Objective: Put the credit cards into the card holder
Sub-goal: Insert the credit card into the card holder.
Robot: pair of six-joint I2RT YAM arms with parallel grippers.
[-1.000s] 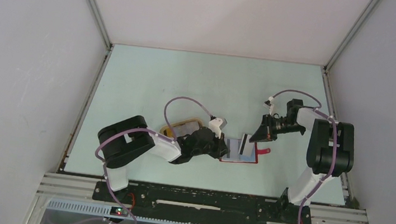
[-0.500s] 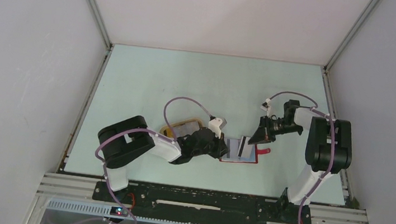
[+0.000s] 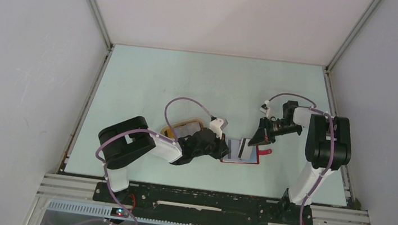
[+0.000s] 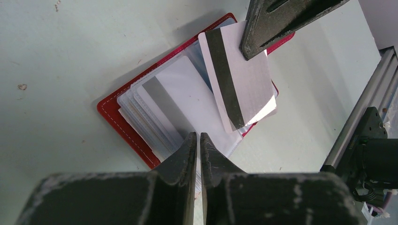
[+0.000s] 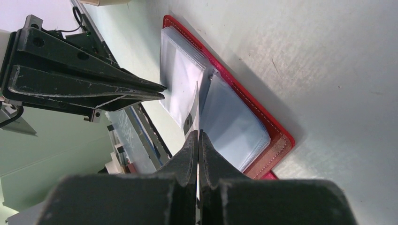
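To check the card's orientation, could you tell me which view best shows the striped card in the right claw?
The left wrist view: the striped card faces that camera, stripe plain, above the open card holder. The right wrist view sees it edge-on in the right claw; the top view shows it tiny.

No print seems legible, even on the card (image 4: 253,89).

The bench (image 3: 189,83) has a flat, pale green top, closed in by white walls on three sides. Two things lie directly on it. The red card holder (image 3: 248,159) lies open and flat, right of the middle and towards the near edge. A beige oval tray (image 3: 182,126) lies to its left, apart from it and partly hidden.
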